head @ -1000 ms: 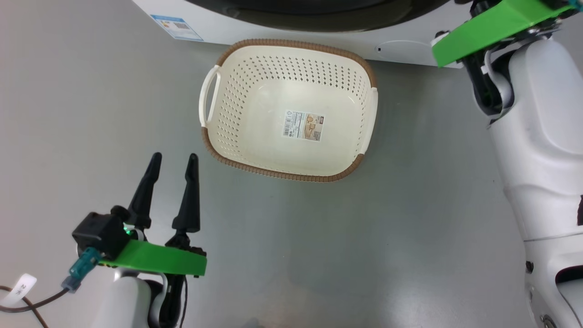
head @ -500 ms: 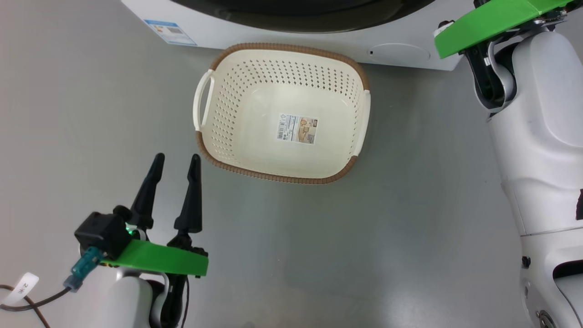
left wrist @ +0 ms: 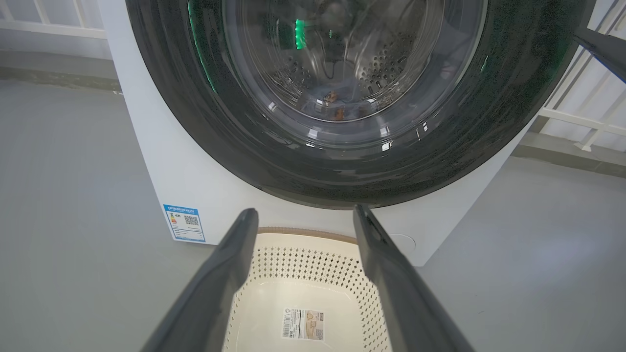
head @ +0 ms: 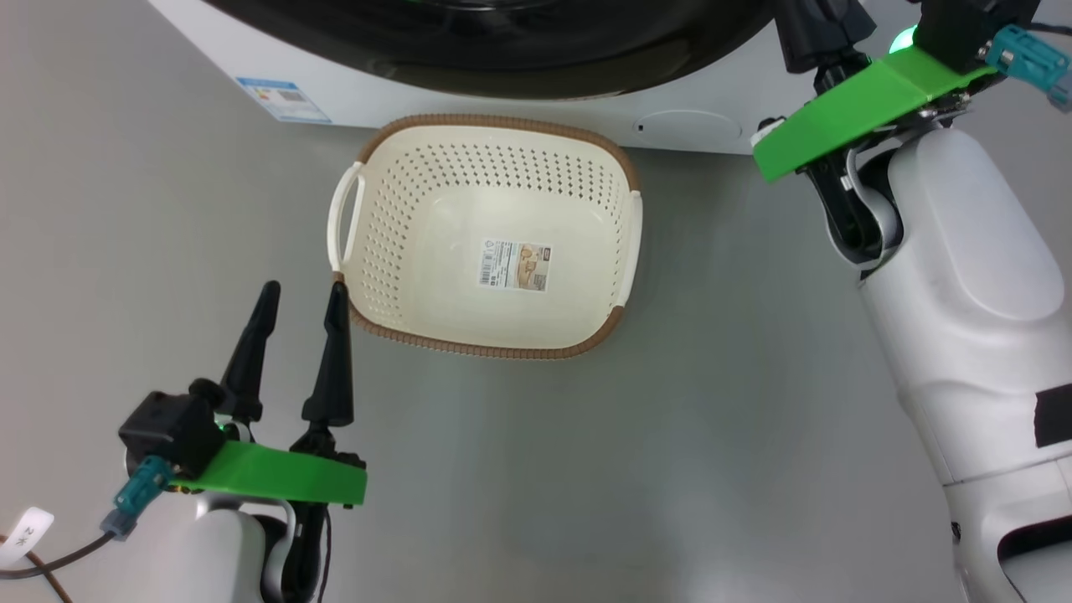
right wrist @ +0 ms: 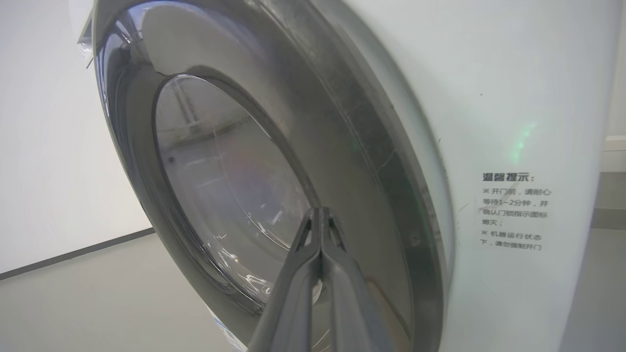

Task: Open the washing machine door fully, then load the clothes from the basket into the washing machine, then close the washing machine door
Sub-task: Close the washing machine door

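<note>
The cream basket (head: 368,301) stands on the grey floor in front of the white washing machine (head: 377,92), holding only its label sticker. The glossy black washing machine door (left wrist: 195,122) lies flush against the machine. Through its glass, the blue and orange-brown clothes (left wrist: 337,105) lie in the steel drum. My left gripper (head: 303,291) is open with nothing between its fingers, just beside the basket's near-left corner, and in the left wrist view my left gripper (left wrist: 304,211) points at the door. My right gripper (right wrist: 318,211) is shut with nothing in it, its tips close to the door's glass.
A blue energy sticker (head: 280,99) and a round flap (head: 691,130) sit low on the machine's front. My white right forearm (head: 963,293) fills the right side. A cable (head: 50,557) trails at the lower left. A white railing (left wrist: 587,117) stands behind the machine.
The head camera has tilted, so the basket and machine sit lower and further left in the picture. More of my right wrist shows. Both grippers keep their state.
</note>
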Robot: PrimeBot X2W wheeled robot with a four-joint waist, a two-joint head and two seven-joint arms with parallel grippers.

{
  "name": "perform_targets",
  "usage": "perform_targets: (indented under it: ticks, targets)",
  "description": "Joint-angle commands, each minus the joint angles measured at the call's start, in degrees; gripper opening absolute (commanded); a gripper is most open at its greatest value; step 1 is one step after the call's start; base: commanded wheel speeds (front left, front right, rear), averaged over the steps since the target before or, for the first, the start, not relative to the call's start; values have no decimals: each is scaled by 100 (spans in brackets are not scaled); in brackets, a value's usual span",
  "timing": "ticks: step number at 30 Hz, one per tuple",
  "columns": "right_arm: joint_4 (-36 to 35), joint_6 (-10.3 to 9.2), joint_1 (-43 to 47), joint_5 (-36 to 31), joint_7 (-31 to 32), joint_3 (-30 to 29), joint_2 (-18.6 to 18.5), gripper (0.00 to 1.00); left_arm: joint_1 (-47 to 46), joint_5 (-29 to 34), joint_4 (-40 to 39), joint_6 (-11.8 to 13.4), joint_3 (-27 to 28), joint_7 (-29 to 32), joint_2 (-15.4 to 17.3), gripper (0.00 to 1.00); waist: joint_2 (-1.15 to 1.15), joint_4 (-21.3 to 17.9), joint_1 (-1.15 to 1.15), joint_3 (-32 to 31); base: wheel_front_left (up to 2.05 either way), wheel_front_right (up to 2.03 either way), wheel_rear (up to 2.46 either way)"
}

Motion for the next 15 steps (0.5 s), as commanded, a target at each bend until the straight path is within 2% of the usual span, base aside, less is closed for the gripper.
perform_targets:
  ticks: [1,7,15]
  targets:
    - [-161,-32,62,98,-27,64,161,0,73,27,-129,-18,214,-46,128,100,0,-65,0,-66,0,0,0]
    - [-353,-32,754,471,-27,391,149,0,206,193,-193,-18,396,-46,137,100,0,-364,0,-391,0,0,0]
    - [-562,-32,1422,632,-27,492,137,0,391,282,-234,-18,555,-46,257,100,0,-669,0,-747,0,0,0]
